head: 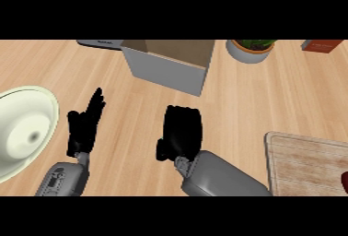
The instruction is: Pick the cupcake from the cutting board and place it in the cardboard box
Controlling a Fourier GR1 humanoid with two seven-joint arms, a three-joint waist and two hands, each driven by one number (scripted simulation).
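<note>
Seemingly my right hand [182,133] is curled shut midway between the cutting board [306,161] and the one cardboard box [170,64] — the cupcake is hidden, so I cannot tell whether I hold it. If so, only the drop into the box is left. My left hand [85,124] rests spread, left of the box — beside one pale bowl [24,129].

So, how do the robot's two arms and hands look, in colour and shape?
Both forearms are grey with rounded, smooth casings. The left forearm is slimmer and carries a dark ribbed panel on its upper face; the right forearm looks bulkier. Each ends in an all-black hand: the left hand and the right hand. No cables or sleeves show, and no lettering can be read.
</note>
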